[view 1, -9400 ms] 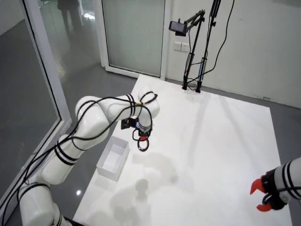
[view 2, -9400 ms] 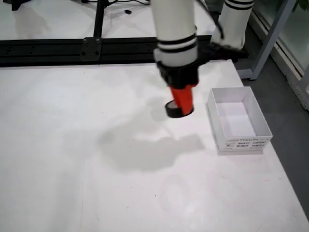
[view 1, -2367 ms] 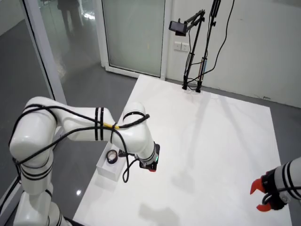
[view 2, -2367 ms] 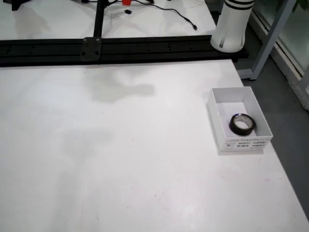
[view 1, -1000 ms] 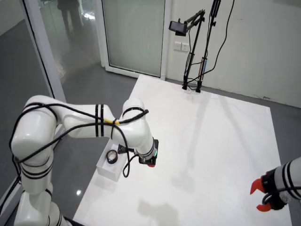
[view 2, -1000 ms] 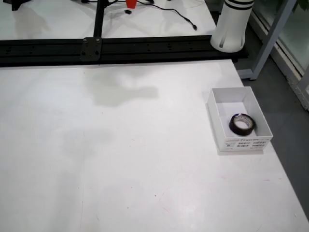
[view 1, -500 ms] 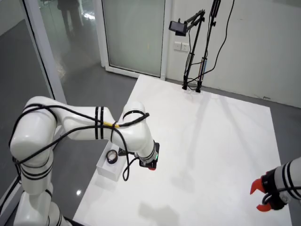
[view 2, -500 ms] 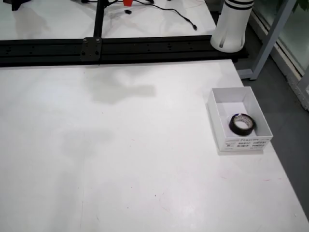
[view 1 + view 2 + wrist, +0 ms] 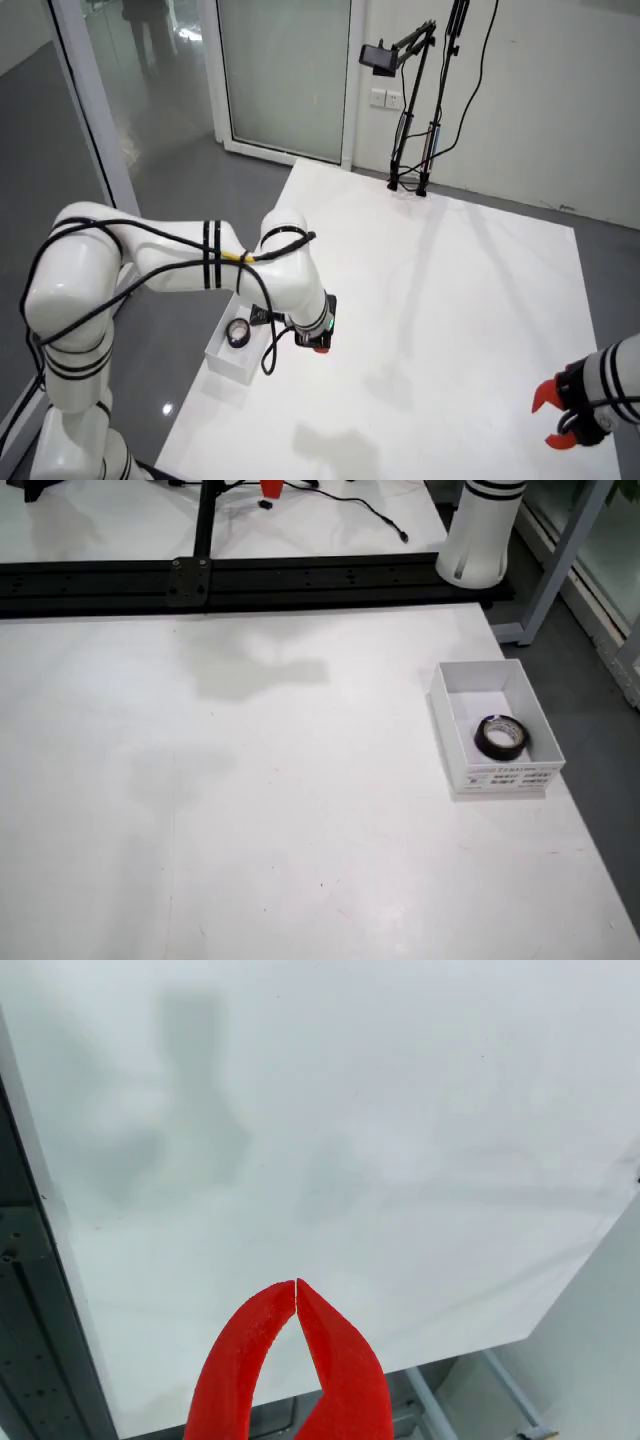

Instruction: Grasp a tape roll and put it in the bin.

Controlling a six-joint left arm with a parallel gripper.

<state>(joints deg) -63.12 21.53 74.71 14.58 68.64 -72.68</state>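
The white table [image 9: 470, 300] is taken in whole from a high, distant room-corner view looking down across it toward the far wall; a closer tabletop view [image 9: 300, 810] is aimed down from the opposite long side toward the black rail [image 9: 250, 580]. The bin [image 9: 238, 345] [image 9: 495, 735] is shared by both. Bare tabletop is seen from close above in the view that rides on the gripper [image 9: 296, 1285]

Black tape roll [image 9: 500, 737], white bin [image 9: 470, 685] (black-printed label), red gripper [image 9: 296, 1285].
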